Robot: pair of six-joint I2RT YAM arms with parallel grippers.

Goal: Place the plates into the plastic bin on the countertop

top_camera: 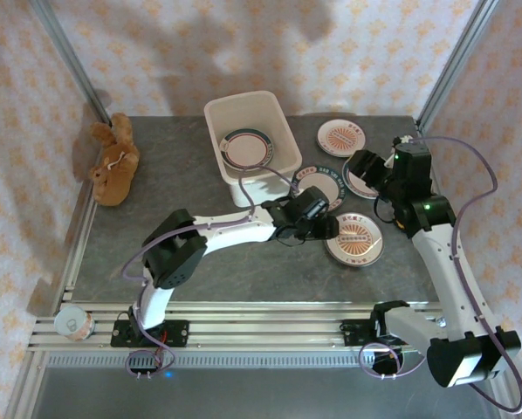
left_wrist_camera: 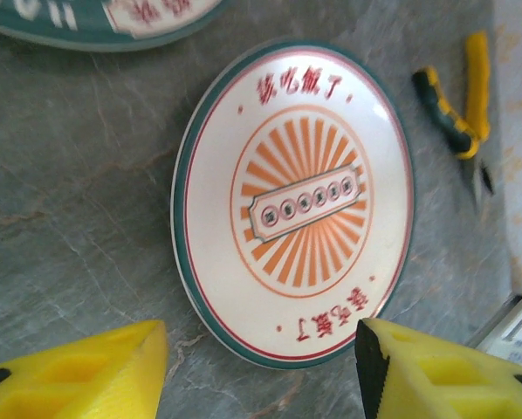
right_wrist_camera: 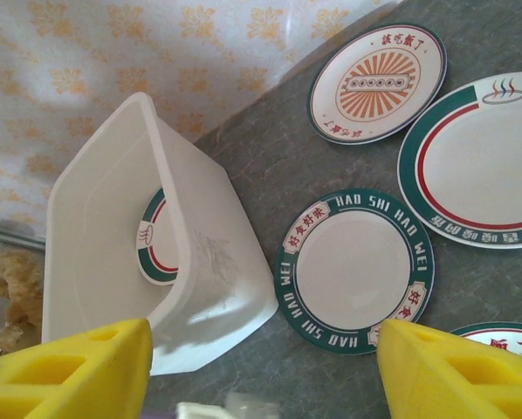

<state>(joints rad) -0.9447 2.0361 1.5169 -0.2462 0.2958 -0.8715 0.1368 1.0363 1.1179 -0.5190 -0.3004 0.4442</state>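
Observation:
The off-white plastic bin (top_camera: 248, 140) (right_wrist_camera: 113, 262) stands at the back of the countertop (top_camera: 174, 192) with one teal-and-red banded plate (top_camera: 246, 148) (right_wrist_camera: 156, 240) inside. My left gripper (top_camera: 327, 227) (left_wrist_camera: 261, 360) is open, low over the counter, its yellow fingers either side of the near rim of a sunburst plate (top_camera: 354, 237) (left_wrist_camera: 294, 202). My right gripper (top_camera: 360, 166) (right_wrist_camera: 261, 375) hangs open above the counter to the right of the bin and a green-rimmed "HAO SHI WEI" plate (top_camera: 318, 183) (right_wrist_camera: 354, 271). Another sunburst plate (top_camera: 341, 137) (right_wrist_camera: 379, 83) and a banded plate (right_wrist_camera: 479, 166) lie beyond.
A brown stuffed toy (top_camera: 113, 161) lies at the back left. A tin can (top_camera: 73, 323) sits on the aluminium frame at the front left. Yellow-handled pliers (left_wrist_camera: 462, 113) lie on the counter past the sunburst plate. Patterned walls close in the back and sides.

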